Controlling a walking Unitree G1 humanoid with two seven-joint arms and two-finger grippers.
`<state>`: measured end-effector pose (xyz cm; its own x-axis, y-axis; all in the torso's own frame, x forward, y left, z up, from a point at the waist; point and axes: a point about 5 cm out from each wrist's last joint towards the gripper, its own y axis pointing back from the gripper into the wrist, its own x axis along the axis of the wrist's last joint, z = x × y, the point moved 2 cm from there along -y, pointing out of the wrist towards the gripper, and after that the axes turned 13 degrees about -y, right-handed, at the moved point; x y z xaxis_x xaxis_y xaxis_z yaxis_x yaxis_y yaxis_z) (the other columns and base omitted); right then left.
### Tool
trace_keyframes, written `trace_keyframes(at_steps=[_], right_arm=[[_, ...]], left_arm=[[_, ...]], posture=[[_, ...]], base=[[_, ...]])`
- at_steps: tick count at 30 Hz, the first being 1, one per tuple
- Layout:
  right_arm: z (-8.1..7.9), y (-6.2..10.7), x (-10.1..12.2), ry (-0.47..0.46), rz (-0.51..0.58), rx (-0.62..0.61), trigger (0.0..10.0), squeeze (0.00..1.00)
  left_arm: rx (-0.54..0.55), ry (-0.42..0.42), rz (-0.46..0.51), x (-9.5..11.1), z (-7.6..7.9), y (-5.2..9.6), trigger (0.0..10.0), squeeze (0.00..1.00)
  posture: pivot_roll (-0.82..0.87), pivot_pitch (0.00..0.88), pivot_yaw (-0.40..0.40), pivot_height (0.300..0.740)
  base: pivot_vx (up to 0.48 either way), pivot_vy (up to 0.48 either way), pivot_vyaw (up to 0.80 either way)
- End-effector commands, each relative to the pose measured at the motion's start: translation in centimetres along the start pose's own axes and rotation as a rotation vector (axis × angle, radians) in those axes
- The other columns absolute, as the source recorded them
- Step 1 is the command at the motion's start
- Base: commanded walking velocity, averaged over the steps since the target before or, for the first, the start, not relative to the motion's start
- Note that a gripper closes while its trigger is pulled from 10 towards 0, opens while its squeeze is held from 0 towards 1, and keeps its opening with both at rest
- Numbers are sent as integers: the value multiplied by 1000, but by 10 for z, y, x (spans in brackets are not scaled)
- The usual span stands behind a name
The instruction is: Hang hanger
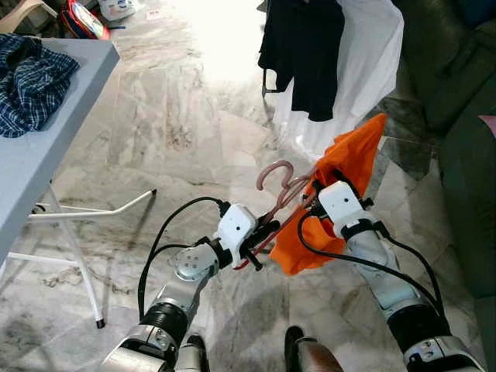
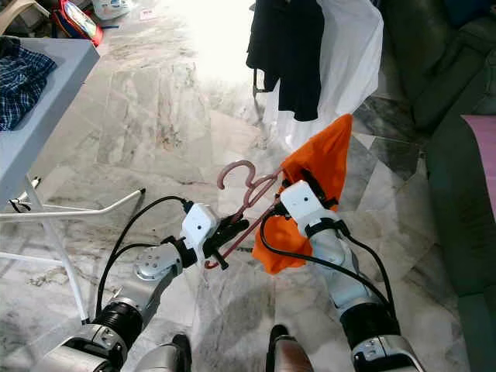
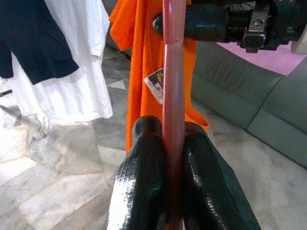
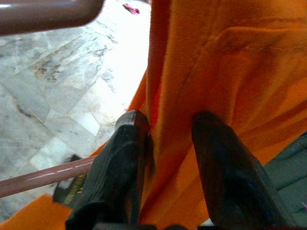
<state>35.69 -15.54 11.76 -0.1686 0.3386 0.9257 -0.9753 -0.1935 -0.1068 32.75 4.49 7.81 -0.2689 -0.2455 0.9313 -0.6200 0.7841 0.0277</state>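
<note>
A dusty-pink hanger (image 1: 277,177) is held low in front of me, its hook pointing up and away. My left gripper (image 1: 258,235) is shut on the hanger's bar, and the left wrist view has the bar (image 3: 172,96) pinched between both black fingers (image 3: 144,182). An orange shirt (image 1: 350,158) drapes over the hanger's right end. My right gripper (image 1: 315,191) is partly open around a fold of that orange cloth (image 4: 230,62), with the fabric running between its fingers (image 4: 120,158).
A black garment (image 1: 304,46) and a white one (image 1: 366,62) hang ahead over the marble floor. A grey folding table (image 1: 46,163) carrying a blue plaid shirt (image 1: 27,77) stands at the left. A dark green sofa (image 1: 465,116) lines the right side.
</note>
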Motion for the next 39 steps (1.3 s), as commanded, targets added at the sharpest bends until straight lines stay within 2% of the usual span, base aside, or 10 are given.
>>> trace_keyframes(at_steps=[1, 15, 29, 32, 36, 39], right_arm=[[5, 2, -3, -2, -4, -18, 0, 0], [23, 1, -1, 2, 15, -89, 0, 0], [30, 3, 3, 8, 40, -117, 0, 0], [35, 2, 7, 9, 62, -139, 0, 0], [50, 0, 29, 25, 148, -204, 0, 0], [55, 0, 36, 31, 169, -220, 0, 0]], left_arm=[[-8, 5, 6, -1, 3, 2, 0, 0], [-18, 0, -1, -2, 5, 2, 0, 0], [-15, -30, -41, -8, 3, 4, 0, 0], [-20, -49, -65, -11, 3, 6, 0, 0], [-41, -101, -122, -20, 3, 13, 0, 0], [-51, -129, -152, -25, 2, 17, 0, 0]], posture=[[-14, 263, 43, 740], [-19, 265, 48, 740], [-21, 265, 42, 740], [-19, 265, 42, 740], [-21, 268, 40, 740], [-21, 267, 40, 740]], base=[[0, 0, 0], [0, 0, 0], [0, 0, 0], [0, 0, 0], [0, 0, 0], [0, 0, 0]])
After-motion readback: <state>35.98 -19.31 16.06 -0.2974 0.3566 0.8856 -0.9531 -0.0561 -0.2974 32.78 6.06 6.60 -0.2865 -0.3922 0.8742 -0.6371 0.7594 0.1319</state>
